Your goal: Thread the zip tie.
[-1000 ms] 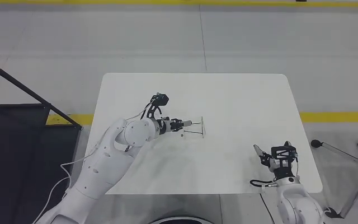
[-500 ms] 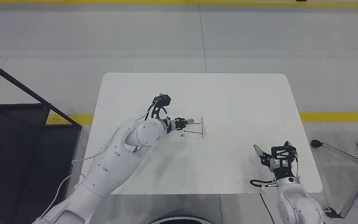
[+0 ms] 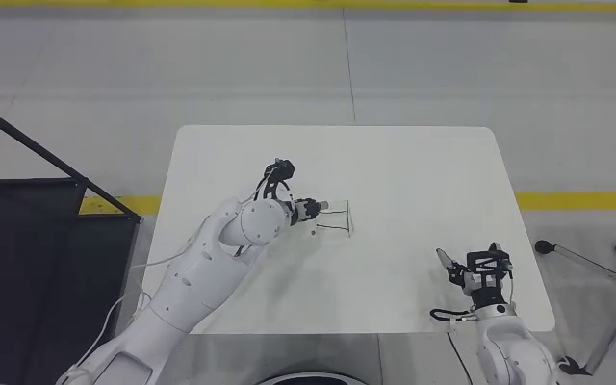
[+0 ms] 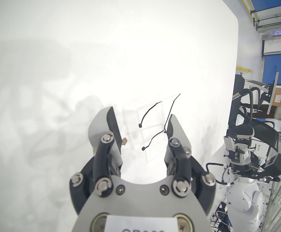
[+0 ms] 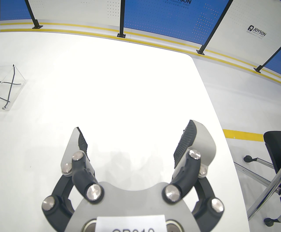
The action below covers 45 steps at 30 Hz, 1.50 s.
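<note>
Jaws (L) apart nr zip ties (image 4: 140, 125); label (image 4: 140, 224) cropped

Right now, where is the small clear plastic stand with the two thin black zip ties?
The clear plastic stand sits near the middle of the white table in the top view, just ahead of the open left gripper.

Grey floor (image 3: 433, 58) with yellow stripes (image 3: 568, 200), blue wall panels (image 5: 153, 15) behind.

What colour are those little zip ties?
Black; the zip ties show best in the left wrist view.
</note>
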Each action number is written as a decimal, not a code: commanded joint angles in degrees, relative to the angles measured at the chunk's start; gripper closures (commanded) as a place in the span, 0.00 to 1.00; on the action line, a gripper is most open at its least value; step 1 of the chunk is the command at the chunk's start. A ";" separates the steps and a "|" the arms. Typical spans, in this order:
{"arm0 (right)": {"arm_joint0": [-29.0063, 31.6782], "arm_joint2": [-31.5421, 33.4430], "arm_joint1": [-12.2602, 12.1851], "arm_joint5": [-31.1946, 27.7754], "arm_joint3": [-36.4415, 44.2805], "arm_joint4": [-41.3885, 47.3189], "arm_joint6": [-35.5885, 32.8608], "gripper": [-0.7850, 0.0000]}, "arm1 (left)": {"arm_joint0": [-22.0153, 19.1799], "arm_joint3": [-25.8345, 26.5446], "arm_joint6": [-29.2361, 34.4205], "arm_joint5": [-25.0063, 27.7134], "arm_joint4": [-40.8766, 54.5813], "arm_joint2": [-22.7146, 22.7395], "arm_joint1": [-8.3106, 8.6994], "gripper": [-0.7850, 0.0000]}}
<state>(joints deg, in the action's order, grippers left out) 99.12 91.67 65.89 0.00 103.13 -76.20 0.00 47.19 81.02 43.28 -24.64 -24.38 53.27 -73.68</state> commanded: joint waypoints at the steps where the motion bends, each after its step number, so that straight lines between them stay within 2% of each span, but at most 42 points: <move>1: 0.00 0.00 0.00 0.00 0.00 0.00 0.00 0.00 | -0.14 -0.21 0.14 -0.23 -0.05 -0.15 -0.11 0.39; 6: 0.00 0.00 0.00 0.00 0.00 0.00 0.00 0.00 | -0.57 -1.01 0.33 -0.58 0.11 -0.42 -0.42 0.50; 20: 0.00 0.00 0.00 0.00 0.00 0.00 0.00 0.00 | -1.54 -2.99 0.37 -0.74 0.50 -0.99 -1.21 0.60; 26: 0.00 0.00 0.00 0.00 0.00 0.00 0.00 0.00 | -1.54 -3.14 0.40 -0.69 0.34 -0.91 -1.39 0.71; 38: 0.00 0.00 0.00 0.00 0.00 0.00 0.00 0.00 | -1.38 -3.36 0.56 -0.36 0.33 -0.46 -1.66 0.75; 45: 0.00 0.00 0.00 0.00 0.00 0.00 0.00 0.00 | -1.07 -3.00 0.82 -0.10 -0.04 -0.04 -1.68 0.69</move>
<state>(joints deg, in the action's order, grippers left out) 99.12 91.67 65.89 0.00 103.13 -76.20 0.00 46.04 77.92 44.07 -24.77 -24.36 53.17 -75.36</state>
